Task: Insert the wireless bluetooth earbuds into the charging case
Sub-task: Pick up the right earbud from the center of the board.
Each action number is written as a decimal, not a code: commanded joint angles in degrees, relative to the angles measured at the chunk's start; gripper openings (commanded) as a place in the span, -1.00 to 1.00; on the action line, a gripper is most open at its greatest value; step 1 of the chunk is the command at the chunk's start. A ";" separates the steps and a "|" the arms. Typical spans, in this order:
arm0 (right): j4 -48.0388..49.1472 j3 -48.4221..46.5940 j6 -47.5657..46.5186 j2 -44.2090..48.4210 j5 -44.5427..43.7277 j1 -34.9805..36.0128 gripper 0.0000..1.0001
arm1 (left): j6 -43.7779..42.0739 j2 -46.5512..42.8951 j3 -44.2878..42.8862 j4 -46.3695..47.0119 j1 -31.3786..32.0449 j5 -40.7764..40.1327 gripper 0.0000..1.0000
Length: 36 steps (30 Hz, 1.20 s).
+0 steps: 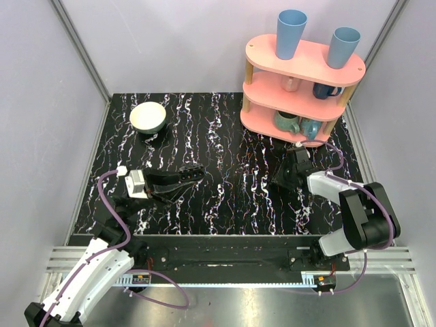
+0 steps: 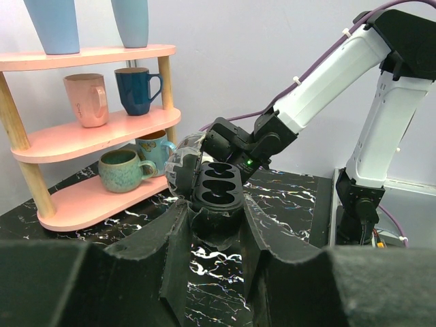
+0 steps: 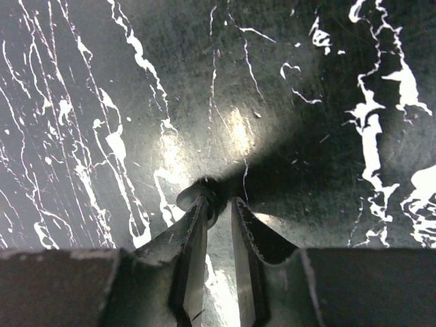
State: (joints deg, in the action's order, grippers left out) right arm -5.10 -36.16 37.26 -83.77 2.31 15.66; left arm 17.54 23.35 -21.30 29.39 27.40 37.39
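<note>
Our left gripper (image 2: 216, 221) is clamped on the charging case (image 2: 218, 185). The case sits between the jaws with its lid thrown back and its two oval wells facing up. Both wells look empty, and the case shows dark here rather than pale.

Our right gripper (image 3: 218, 204) points down at the marbled table (image 3: 306, 102), its jaws a narrow slit apart. One earbud (image 3: 195, 196), a small dark rounded piece, lies right at the tips. It is mostly behind one jaw and only partly in the gap, and we cannot tell whether it is pinched. We do not find the other earbud.

We judge the step in hand to be picking up this earbud. To do it well, we should centre the slit over the bud so it sits squarely between the jaws, not under one tip. We should then close gently, since so small and smooth a piece may squirt sideways. Meanwhile the left jaws should hold the case firm and level, wells turned toward the right jaws.
</note>
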 commanded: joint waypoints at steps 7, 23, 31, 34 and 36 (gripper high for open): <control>3.52 -2.07 -3.24 -3.33 5.16 -0.28 -0.44 | -0.67 0.55 -1.99 1.73 0.11 0.23 -1.00; 7.74 -1.63 -7.28 -3.25 11.31 -0.37 -0.62 | -0.67 0.90 -2.08 1.64 0.20 -0.03 -1.00; 7.92 -2.51 -7.81 -4.12 12.55 -0.28 -0.56 | -0.67 1.25 -2.17 1.55 0.11 -0.03 -1.00; 8.00 -2.77 -7.81 -4.91 13.51 -0.28 -0.54 | -0.58 1.17 -2.17 1.55 0.11 0.14 -1.00; 8.09 -2.77 -7.99 -5.09 13.78 -0.28 -0.54 | -0.66 1.25 -2.17 1.46 0.11 -0.03 -1.00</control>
State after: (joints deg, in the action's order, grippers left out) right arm 1.52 -37.17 30.55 -87.96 14.15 15.42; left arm 17.52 24.12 -21.30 29.15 27.40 37.36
